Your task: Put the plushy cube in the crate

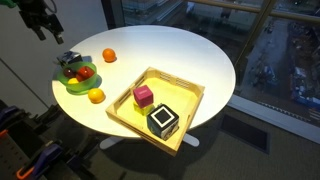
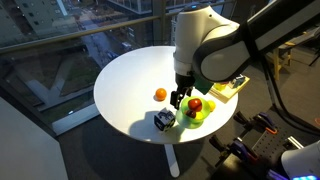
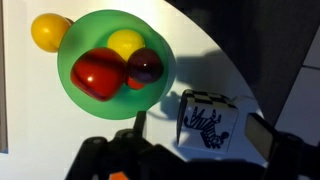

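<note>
**Gripper** (image 2: pixel 178 99): hanging over the bench (image 1: pixel 190 60) near its edge. It is standing wide open and gripping nothing. In the wrist view its fingers (image 3: pixel 262 135) are showing on either side of the plushy cube, above it and not touching it.

**Plushy cube** (image 3: pixel 205 120): white with dark markings, lying on the bench just beside the green plate (image 3: pixel 80 100). It is sitting outside the crate and well apart from it, as an exterior view (image 1: pixel 68 59) is also showing.

**Crate** (image 1: pixel 190 100): yellow and shallow, sitting on the bench. It is carrying a pink cube (image 1: pixel 143 95) and a black cube with white markings (image 1: pixel 163 122).

**Green plate:** carrying a red fruit (image 3: pixel 97 72), a yellow fruit (image 3: pixel 125 42) and a dark purple fruit (image 3: pixel 146 67).

**Loose fruit:** a yellow one (image 3: pixel 50 30) is lying just beside the plate's rim. An orange (image 1: pixel 109 56) is lying on the bench nearby.
</note>
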`<state>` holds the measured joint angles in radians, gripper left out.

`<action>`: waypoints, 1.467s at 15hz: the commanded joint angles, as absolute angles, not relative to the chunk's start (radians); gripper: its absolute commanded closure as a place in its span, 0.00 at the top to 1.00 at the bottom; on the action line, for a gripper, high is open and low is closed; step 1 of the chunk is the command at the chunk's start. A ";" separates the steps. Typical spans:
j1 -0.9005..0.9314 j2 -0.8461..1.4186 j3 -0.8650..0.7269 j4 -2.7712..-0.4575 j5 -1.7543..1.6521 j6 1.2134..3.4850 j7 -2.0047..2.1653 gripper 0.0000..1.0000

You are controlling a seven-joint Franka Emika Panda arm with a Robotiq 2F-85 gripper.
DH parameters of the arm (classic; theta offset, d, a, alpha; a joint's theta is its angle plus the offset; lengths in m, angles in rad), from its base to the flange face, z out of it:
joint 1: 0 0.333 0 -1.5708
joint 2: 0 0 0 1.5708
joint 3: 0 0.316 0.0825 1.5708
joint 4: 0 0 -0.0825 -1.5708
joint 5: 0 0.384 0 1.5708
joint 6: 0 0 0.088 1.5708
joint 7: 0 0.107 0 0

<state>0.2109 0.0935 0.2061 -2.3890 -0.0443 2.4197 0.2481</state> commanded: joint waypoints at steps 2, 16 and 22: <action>0.231 0.138 0.199 -2.363 -0.059 2.428 0.347 1.00; 0.271 0.301 0.158 -2.213 -0.099 2.410 0.391 1.00; 0.319 0.364 0.137 -2.171 -0.144 2.409 0.408 1.00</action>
